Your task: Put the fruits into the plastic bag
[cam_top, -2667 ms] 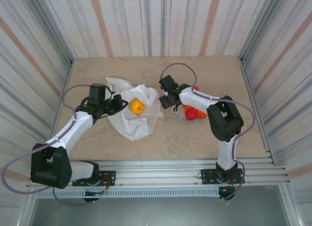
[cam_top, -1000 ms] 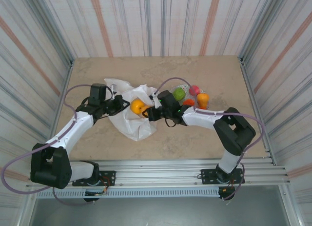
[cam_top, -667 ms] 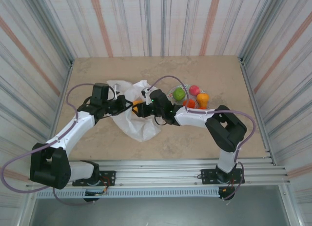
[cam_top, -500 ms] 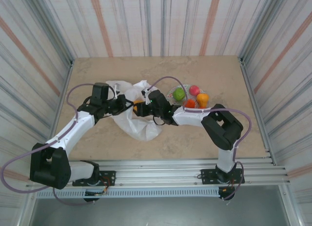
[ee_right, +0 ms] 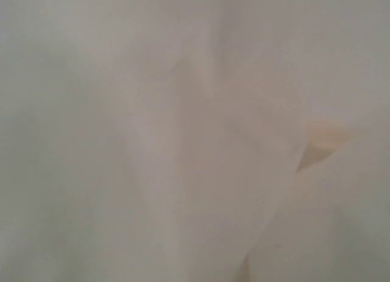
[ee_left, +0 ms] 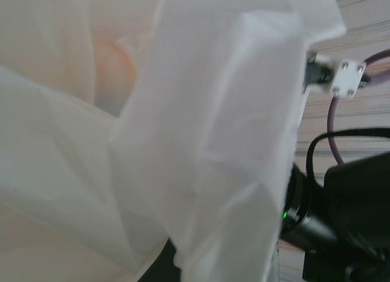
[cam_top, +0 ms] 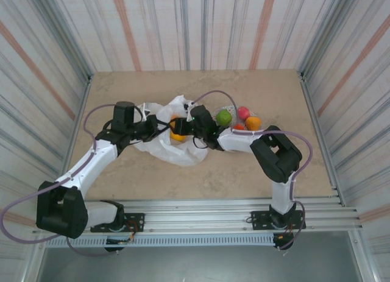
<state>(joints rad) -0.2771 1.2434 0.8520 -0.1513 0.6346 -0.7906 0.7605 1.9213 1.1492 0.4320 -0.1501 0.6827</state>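
One orange fruit (cam_top: 177,128) has reached the plastic bag (cam_top: 175,151).

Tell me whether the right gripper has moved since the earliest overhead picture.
Yes. The right gripper went left, away from the green fruit, to the plastic bag.

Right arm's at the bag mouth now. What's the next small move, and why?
Probably open the right gripper wider and let the orange fruit drop: it sits at the mouth of the plastic bag, which the left gripper pinches up. Whether the fruit is gripped, I cannot tell.
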